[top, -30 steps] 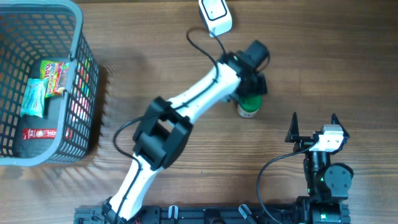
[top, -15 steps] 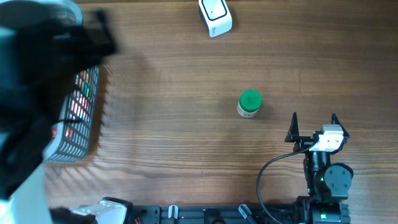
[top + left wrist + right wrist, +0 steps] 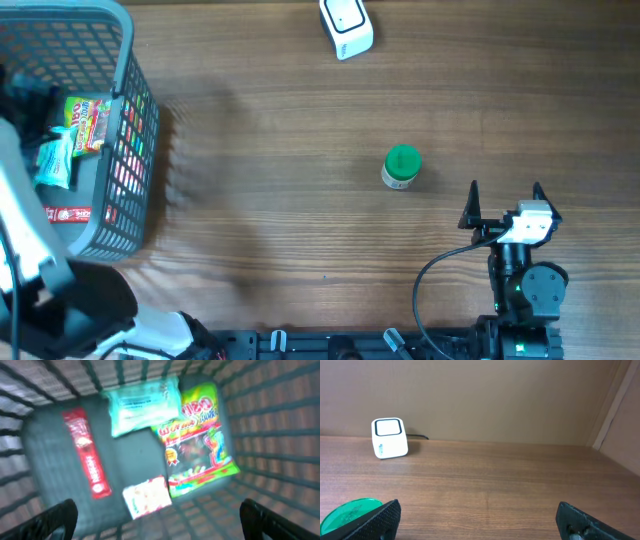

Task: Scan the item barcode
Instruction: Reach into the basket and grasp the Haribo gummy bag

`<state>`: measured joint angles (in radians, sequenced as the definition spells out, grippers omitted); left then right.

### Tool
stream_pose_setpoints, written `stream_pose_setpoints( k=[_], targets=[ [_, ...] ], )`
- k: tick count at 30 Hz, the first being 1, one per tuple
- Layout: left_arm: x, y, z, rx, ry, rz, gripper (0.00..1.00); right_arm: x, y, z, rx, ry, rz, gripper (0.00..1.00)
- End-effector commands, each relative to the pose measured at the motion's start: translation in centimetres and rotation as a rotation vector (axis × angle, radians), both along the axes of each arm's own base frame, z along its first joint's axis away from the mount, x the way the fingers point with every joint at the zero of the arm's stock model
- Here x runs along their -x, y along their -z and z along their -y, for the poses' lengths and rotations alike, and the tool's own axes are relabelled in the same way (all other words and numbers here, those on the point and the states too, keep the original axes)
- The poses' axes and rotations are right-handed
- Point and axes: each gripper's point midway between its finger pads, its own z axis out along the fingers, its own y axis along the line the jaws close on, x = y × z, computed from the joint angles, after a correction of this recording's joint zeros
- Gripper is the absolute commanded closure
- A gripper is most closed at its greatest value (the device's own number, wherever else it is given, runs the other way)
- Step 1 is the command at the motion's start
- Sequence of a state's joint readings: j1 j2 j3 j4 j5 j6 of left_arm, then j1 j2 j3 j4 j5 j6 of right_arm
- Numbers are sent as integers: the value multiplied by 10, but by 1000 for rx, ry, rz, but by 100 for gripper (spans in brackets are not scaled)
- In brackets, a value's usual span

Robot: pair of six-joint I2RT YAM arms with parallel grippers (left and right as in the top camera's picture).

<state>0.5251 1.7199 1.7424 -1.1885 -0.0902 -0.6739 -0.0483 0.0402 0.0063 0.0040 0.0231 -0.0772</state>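
Gummy bag: lying at the right of the basket floor, upper left of the overhead view, touching a teal packet, sharing the floor with a red bar and a small white packet. Hovering above them, left gripper spread wide, gripping nothing. Idling at lower right, right gripper likewise spread and empty. Waiting at the top edge, scanner; standing mid-frame, green-capped bottle. Judging by this, picking, carrying and scanning a basket item all yet to be done.

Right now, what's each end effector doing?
Left end effector: open, empty, over the grey plastic mesh basket.
Right end effector: open, empty.
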Motion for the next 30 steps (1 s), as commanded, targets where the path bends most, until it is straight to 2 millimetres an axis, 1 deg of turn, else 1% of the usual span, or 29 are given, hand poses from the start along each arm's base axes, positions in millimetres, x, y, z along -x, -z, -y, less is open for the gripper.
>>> stream_pose_setpoints(
  k=[1,2,3,5,8,9,11,14,15,16,18,20,21,22,24,25,26,28,29,30],
  targets=[
    [-23,57,23,135,156,48,0,0,-2,-2,9,-7,7,0],
    [-26,68,23,143,160,49,0,0,-2,-2,9,-7,7,0],
    [-33,91,23,152,167,49,0,0,-2,-2,9,-7,7,0],
    [-39,122,25,173,173,30,0,0,-2,-2,9,-7,7,0],
    [-44,154,23,196,171,-5,0,0,-1,-2,9,-7,6,0],
    [-47,170,21,207,170,-19,0,0,-2,-2,9,-7,7,0],
    [-52,191,19,218,169,-34,0,0,-2,-2,9,-7,7,0],
    [-55,210,19,232,171,-42,2,0,-2,-2,9,-7,7,0],
    [-56,211,18,229,171,-40,13,0,-2,-2,9,-7,7,0],
    [-59,210,17,222,172,-30,28,0,-2,-2,9,-7,7,0],
    [-62,199,13,207,171,-6,69,0,-2,-2,9,-7,7,0],
    [-64,180,8,190,166,19,96,0,-2,-2,9,-7,7,0],
    [-64,170,6,183,164,29,96,0,-1,-2,9,-7,7,0],
    [-63,154,3,173,162,42,96,0,-2,-2,9,-7,7,0],
    [-60,107,-2,129,179,90,96,0,-2,-2,9,-7,7,0],
    [-58,80,-4,104,182,119,96,0,-2,-2,9,-7,7,1],
    [-54,47,-5,72,179,161,96,0,-2,-2,9,-7,7,0],
    [-43,-9,-6,6,171,246,96,0,-2,-2,9,-7,7,0],
    [-34,-45,-4,-39,164,306,96,0,-2,-2,9,-7,7,0],
    [-24,-76,1,-74,153,367,96,0,-2,-2,9,-7,7,0]
  ],
)
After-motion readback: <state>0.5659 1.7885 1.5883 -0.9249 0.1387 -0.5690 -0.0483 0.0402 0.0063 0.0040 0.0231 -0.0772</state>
